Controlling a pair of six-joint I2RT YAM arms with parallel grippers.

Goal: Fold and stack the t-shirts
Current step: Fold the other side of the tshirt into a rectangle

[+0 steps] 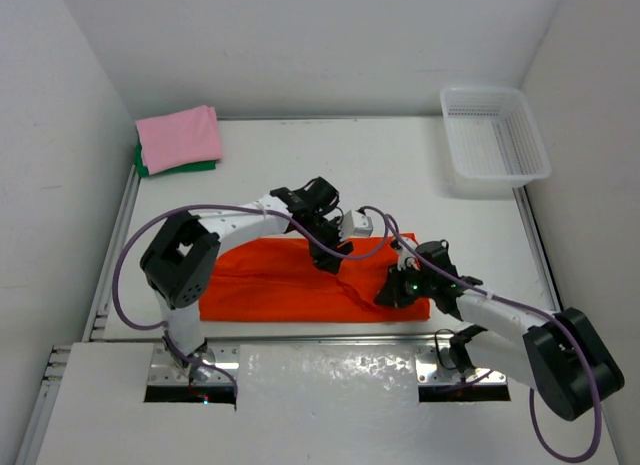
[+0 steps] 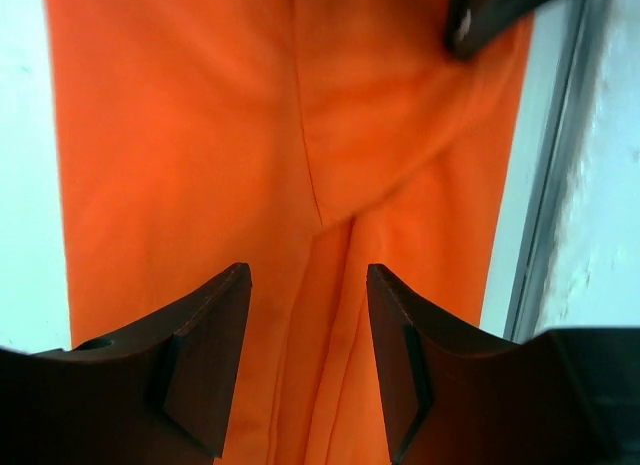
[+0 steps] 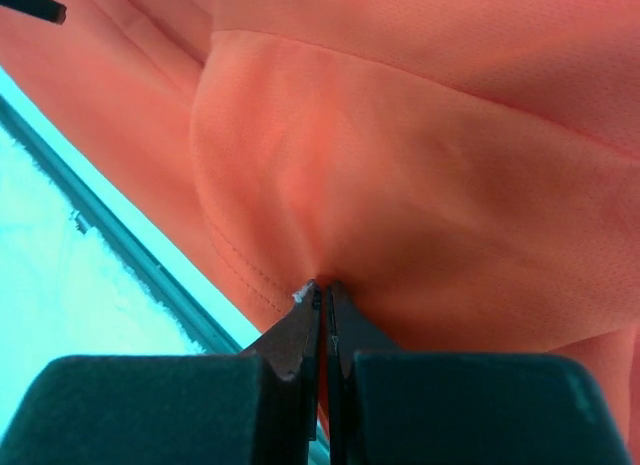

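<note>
Orange t-shirt [image 1: 270, 283], and the right claw [image 3: 322, 291] has it: jaws pressed together on a small pinch of cloth, the fabric puckering up into the tips. That pinch sits at the shirt's right end, close to the near edge of the surface [image 1: 300, 170]. In the overhead view the right claw [image 1: 395, 285] is low on that end.

Over to the left claw [image 2: 308, 277]: fingers apart, nothing between them, poised just above the cloth where a fold line and a crease run down the middle. From above, the left claw [image 1: 330, 255] is over the shirt, around its middle.

The shirt itself lies flat in a long band along the near edge, from centre-left across to the right. It's thin, limp stuff by the look of it: light, no stiffness, likely to sag and drag wherever it isn't held. A hem or a doubled edge should give the surest grip; a single layer mid-panel may slip or lift alone.

Far left corner: the pink t-shirt [image 1: 180, 137] is folded on top of the green t-shirt [image 1: 190, 167]. Far right corner: a white basket [image 1: 500, 175], well apart.
</note>
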